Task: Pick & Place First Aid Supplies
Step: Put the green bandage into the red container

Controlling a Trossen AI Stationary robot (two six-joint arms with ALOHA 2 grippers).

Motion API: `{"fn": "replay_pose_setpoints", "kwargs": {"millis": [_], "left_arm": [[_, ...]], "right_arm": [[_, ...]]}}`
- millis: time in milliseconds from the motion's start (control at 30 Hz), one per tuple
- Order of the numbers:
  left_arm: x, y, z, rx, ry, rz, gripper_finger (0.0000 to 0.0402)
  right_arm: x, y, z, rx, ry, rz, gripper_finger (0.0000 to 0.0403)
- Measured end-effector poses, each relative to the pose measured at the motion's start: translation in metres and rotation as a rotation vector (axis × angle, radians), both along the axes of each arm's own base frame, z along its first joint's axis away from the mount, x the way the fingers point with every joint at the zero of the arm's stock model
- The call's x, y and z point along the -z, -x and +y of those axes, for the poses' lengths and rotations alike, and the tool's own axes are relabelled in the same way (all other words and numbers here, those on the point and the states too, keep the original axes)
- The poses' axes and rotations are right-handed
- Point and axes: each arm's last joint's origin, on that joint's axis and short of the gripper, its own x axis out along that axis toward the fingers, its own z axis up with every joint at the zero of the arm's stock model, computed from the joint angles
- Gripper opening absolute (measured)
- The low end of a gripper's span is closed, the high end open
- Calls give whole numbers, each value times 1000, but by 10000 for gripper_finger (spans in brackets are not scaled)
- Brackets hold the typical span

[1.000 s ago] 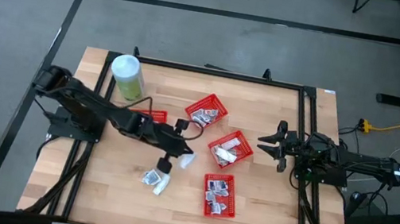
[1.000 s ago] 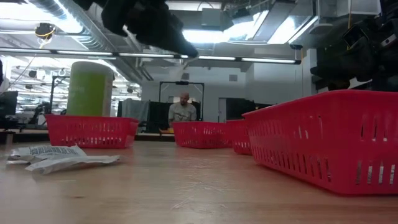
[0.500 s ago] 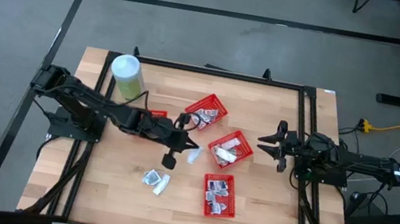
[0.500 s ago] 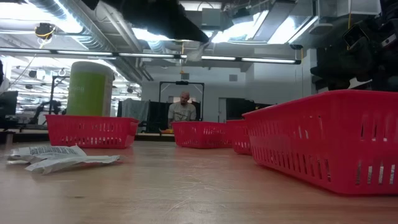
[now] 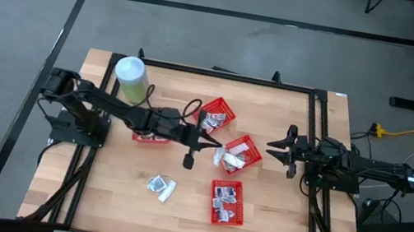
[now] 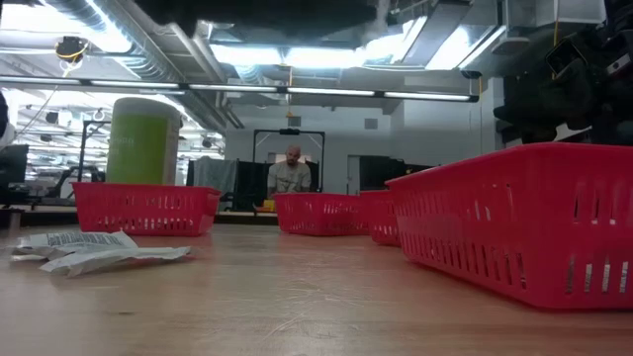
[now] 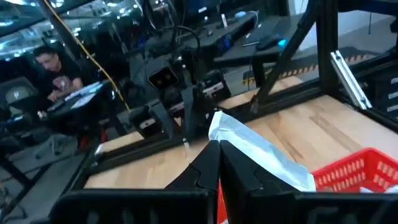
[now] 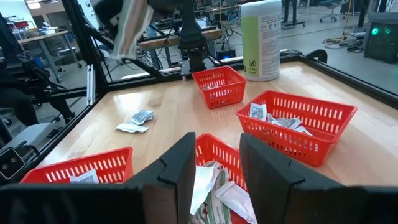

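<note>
Left gripper (image 5: 214,145): fingers clamped on a white packet (image 7: 258,152), held in the air just beside the middle red basket (image 5: 245,146), apparently so the packet can drop inside.
Held packet: hangs off the fingertips by one edge, sagging toward the basket rim.
Middle red basket: already holds several packets; two other baskets (image 5: 217,111) (image 5: 226,201) near it also hold some.
Loose supplies: two packets (image 5: 162,186) lie on the table (image 5: 283,211), well apart from the baskets, not yet sorted.
Right gripper (image 5: 275,148): fingers apart, holding nothing, waiting beyond the baskets.
Green canister (image 5: 131,79): upright at the far left corner.
</note>
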Motion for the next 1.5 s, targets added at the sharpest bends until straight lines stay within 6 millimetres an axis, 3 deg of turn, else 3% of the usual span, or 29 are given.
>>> {"fn": "replay_pose_setpoints", "kwargs": {"millis": [400, 767, 1067, 1333, 1500], "left_arm": [[41, -42, 15, -67, -91, -18, 1], [86, -96, 18, -129, -319, 255, 1], [87, -101, 21, -231, -332, 284, 26], [92, -98, 16, -289, -355, 351, 86], [69, -88, -1, -316, -380, 350, 114]], "right_arm": [[0, 0, 0, 0, -1, 0, 126], [0, 0, 0, 0, -1, 0, 126], [0, 0, 0, 1, -1, 0, 126], [0, 0, 0, 0, 0, 0, 126], [0, 0, 0, 0, 0, 0, 126]]}}
